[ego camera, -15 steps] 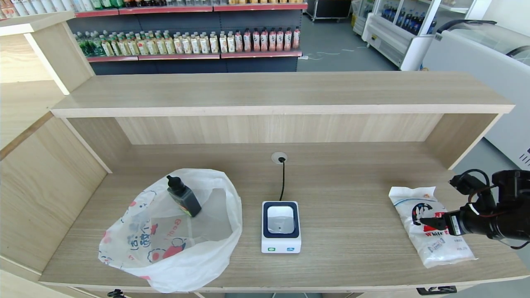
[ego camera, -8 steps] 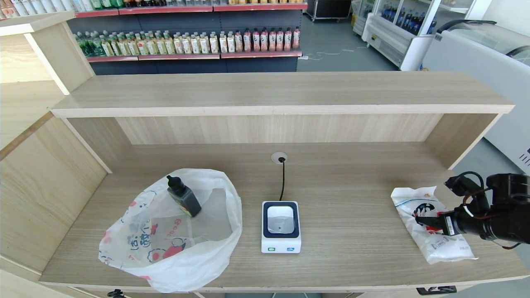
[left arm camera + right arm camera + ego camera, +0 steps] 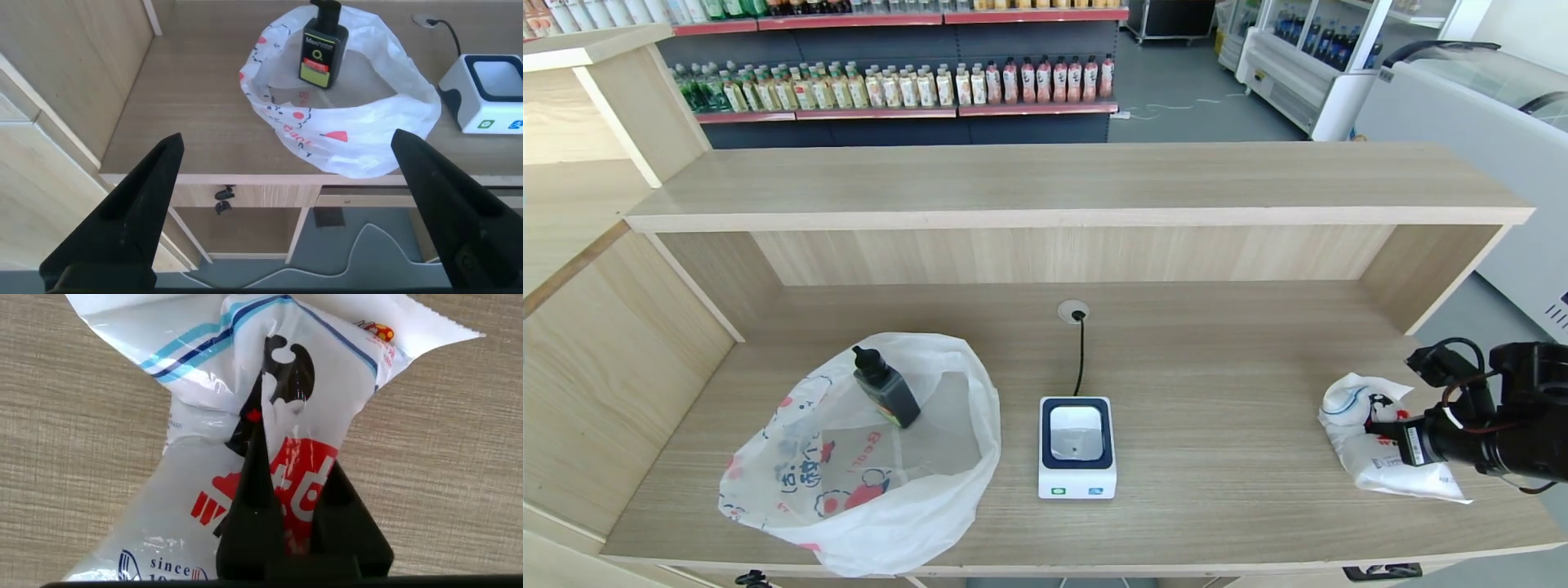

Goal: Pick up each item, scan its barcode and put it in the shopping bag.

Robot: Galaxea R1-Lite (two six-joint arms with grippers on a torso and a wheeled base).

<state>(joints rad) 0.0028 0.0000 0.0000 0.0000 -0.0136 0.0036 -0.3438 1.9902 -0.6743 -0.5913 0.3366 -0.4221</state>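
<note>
A white candy bag (image 3: 1372, 465) with red and black print lies at the counter's right end, bunched and pulled up in its middle. My right gripper (image 3: 1380, 426) is shut on that pinched fold of the candy bag (image 3: 204, 416), with its fingers (image 3: 255, 490) pressed close together. The white shopping bag (image 3: 849, 482) lies open at the left, and a dark bottle (image 3: 886, 390) lies inside it. The barcode scanner (image 3: 1077, 447) stands in the middle. My left gripper (image 3: 286, 229) hangs open off the counter's front edge, near the shopping bag (image 3: 343, 122) and bottle (image 3: 320, 53).
The scanner's black cable (image 3: 1081, 351) runs back to a grommet in the counter (image 3: 1217, 392). A raised wooden ledge (image 3: 1078, 184) and side walls enclose the counter at the back, left and right. The scanner (image 3: 490, 90) shows beside the shopping bag.
The right gripper has shut on the candy bag; the bag went from lying flat to bunched up. The shopping bag, bottle and scanner have not moved.
</note>
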